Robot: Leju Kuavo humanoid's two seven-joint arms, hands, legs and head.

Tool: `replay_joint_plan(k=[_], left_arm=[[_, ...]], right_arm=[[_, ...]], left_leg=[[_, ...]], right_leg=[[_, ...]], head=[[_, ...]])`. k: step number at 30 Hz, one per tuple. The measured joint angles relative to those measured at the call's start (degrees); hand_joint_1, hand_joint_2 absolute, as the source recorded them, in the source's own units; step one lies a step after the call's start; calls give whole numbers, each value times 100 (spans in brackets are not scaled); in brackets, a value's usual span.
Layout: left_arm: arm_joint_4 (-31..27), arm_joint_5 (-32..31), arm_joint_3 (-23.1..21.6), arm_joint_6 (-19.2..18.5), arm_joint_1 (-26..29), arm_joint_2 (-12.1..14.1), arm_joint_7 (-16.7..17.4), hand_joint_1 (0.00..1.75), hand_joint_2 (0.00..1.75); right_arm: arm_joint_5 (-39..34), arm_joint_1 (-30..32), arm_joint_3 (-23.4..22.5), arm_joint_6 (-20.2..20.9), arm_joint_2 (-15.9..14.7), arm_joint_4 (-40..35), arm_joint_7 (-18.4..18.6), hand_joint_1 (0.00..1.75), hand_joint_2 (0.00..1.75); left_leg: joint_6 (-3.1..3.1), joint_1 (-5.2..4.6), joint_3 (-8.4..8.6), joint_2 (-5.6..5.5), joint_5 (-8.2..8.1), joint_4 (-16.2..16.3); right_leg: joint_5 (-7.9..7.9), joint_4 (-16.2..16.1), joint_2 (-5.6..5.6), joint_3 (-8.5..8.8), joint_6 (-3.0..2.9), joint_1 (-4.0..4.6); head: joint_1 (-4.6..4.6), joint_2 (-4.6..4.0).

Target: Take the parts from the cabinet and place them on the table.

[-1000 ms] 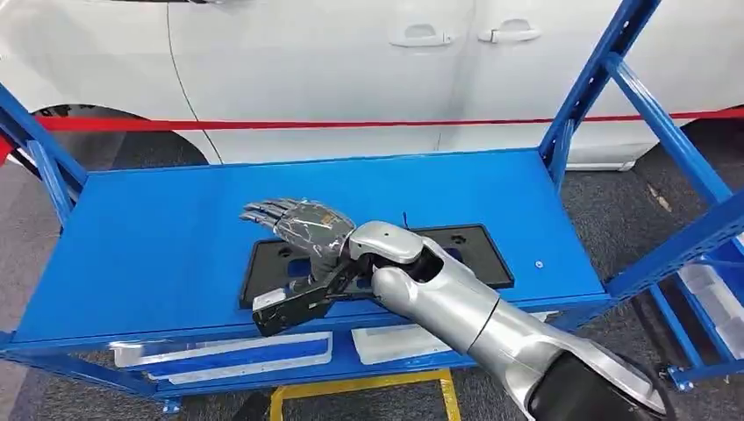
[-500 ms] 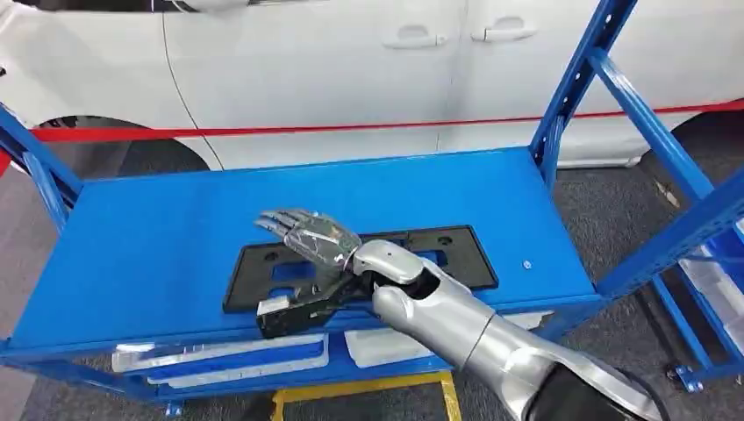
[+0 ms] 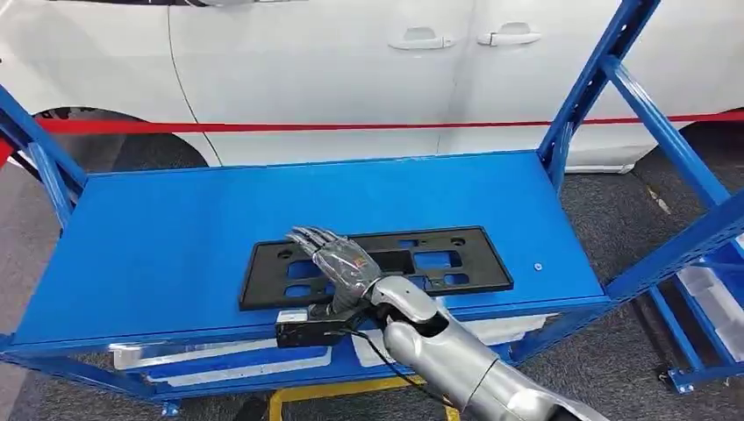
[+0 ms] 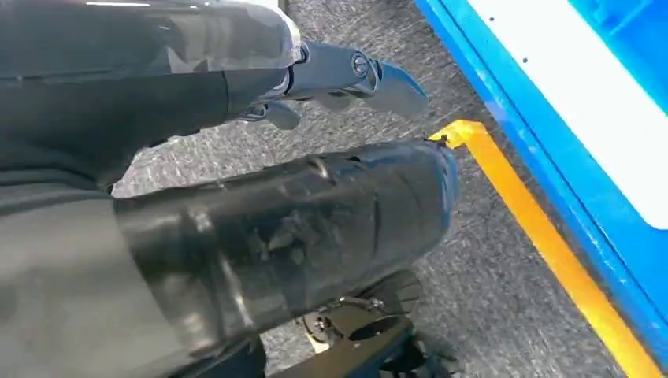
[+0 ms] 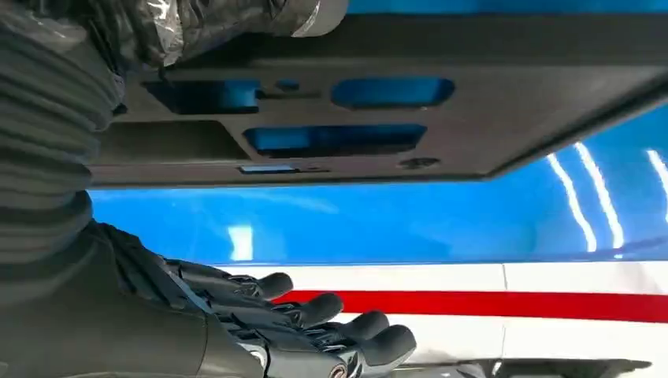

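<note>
A flat black plastic plate point(image 3: 439, 263) with several cut-outs lies flat on the blue shelf top point(image 3: 158, 237), near its front edge. My right hand point(image 3: 338, 263) hovers over the plate's left-middle part, fingers stretched out and apart, holding nothing. In the right wrist view the plate point(image 5: 488, 110) lies beside the thumb, and the dark fingers point(image 5: 331, 327) stand off from it with blue shelf between. My left hand point(image 4: 315, 220) hangs over the grey floor with nothing in it.
A white car point(image 3: 351, 70) stands behind the rack, with a red band point(image 3: 263, 125) in front of it. Blue slanted uprights point(image 3: 649, 114) rise at the right, another point(image 3: 35, 149) at the left. White trays point(image 3: 228, 360) sit on the lower shelf. A yellow line point(image 4: 551, 244) marks the floor.
My right hand has moved down toward the plate. The plate lies where it was. The camera swayed slightly.
</note>
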Motion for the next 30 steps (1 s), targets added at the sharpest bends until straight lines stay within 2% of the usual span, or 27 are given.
replay_joint_plan(k=[1,2,3,4,6,7,8,11,13,14,16,17,18,19,20,22,23,24,26,27,28,29,30], left_arm=[[0,0,0,0,5,0,9,0,0],[0,0,0,0,12,0,11,0,0],[0,0,2,0,16,2,13,0,0],[0,0,0,0,17,2,15,0,0],[0,0,0,0,16,0,15,0,0],[0,0,0,0,15,-2,15,0,0],[0,0,0,0,15,-4,15,0,0],[0,4,0,0,15,-4,15,0,0],[0,7,0,2,9,-2,9,0,0],[0,7,0,2,9,-2,4,0,0],[0,9,0,0,9,-2,2,0,0],[0,9,0,0,16,-2,0,0,0],[0,9,0,0,23,-2,0,0,0],[0,29,0,0,29,-2,0,0,0],[0,39,0,2,29,0,0,0,0],[0,59,0,7,18,4,-11,0,0],[0,83,0,7,14,7,-11,0,0],[0,90,0,9,4,7,-15,0,0],[0,96,0,9,14,9,-20,0,0],[0,101,0,9,16,9,-22,0,0],[0,103,0,9,14,4,-26,0,0],[0,105,0,9,4,7,-26,0,0],[0,107,0,9,-5,7,-26,0,0]], right_arm=[[11,55,-59,-5,-20,11,0,0,175],[26,104,-99,-5,-42,24,0,0,175],[50,146,-142,-5,-63,46,-9,0,175],[79,172,-178,-5,-85,61,-20,0,175],[114,174,-265,-4,-112,94,-22,0,175],[125,170,-315,-5,-127,103,-22,0,175],[129,166,-348,-5,-140,114,-24,0,175],[147,170,-385,-5,-175,149,-26,0,175],[171,168,-424,-5,-190,151,-24,0,175],[190,161,-442,-2,-197,153,-24,0,175],[228,152,-466,11,-208,173,-18,0,175],[271,152,-468,26,-232,192,2,0,175],[319,151,-475,65,-256,216,22,0,175],[339,151,-488,83,-276,243,22,0,175],[372,143,-512,100,-295,267,22,0,175],[407,87,-545,163,-326,282,22,0,175],[420,56,-562,186,-341,284,24,0,175],[429,23,-577,199,-372,286,28,0,175],[463,5,-606,253,-404,286,39,0,175],[477,-7,-615,273,-418,286,50,0,175],[505,-19,-619,275,-437,289,81,0,175],[509,-38,-628,277,-459,291,94,0,175],[525,-56,-630,280,-474,304,105,0,175]], left_leg=[[4,-4,-2,3,-2,0],[6,-4,-4,4,-4,1],[6,-4,-3,3,-4,2],[6,-4,-1,-1,-4,3],[-1,-5,12,-13,-8,8],[-14,-5,22,-13,-16,8],[-35,-36,11,-13,-22,13],[-124,-39,5,-10,-8,-4],[-192,-21,-11,-6,-67,34],[-215,-28,-74,-6,-203,209],[-256,-14,-463,-6,-642,1055],[-276,-13,-664,-6,-799,1475],[-288,-12,-799,-5,-829,1737],[-291,-10,-791,-4,-727,1699],[-286,-7,-647,-1,-496,1375],[-251,-5,-160,4,3,370],[-218,-15,-26,2,-62,112],[-184,-41,-21,-13,-40,60],[-142,-60,-36,-14,-33,75],[-104,-51,-33,-13,-16,55],[-53,5,-9,-2,20,-5],[-28,1,1,-1,31,-26],[8,2,-4,3,38,-28]], right_leg=[[-245,537,-2,-243,25,-10],[-369,913,-2,-421,39,-15],[-360,1076,-2,-504,46,-19],[-225,953,-3,-454,42,-21],[262,83,-3,-26,-5,-16],[492,-481,-3,260,-47,-9],[406,-664,2,354,-66,28],[427,-691,14,319,-102,57],[485,-791,-1,386,-196,-15],[496,-809,-2,396,-233,-16],[493,-803,-16,391,-268,-5],[489,-792,-22,386,-274,2],[483,-779,-23,380,-279,4],[474,-768,-22,380,-282,4],[462,-753,-16,382,-273,3],[431,-707,2,390,-239,1],[414,-689,5,372,-212,18],[406,-653,11,345,-188,43],[431,-687,6,348,-133,30],[438,-700,6,356,-97,30],[403,-675,10,343,-67,42],[295,-557,-1,299,-35,23],[80,-231,-2,153,-11,11]], head=[[-2,0],[0,0],[-2,0],[0,0],[0,0],[0,0],[-2,0],[-2,0],[-4,0],[-13,0],[-15,0],[-13,0],[-15,0],[-13,0],[-15,0],[-15,0],[-11,0],[-9,0],[-4,0],[-6,0],[-6,0],[2,0],[9,0]])
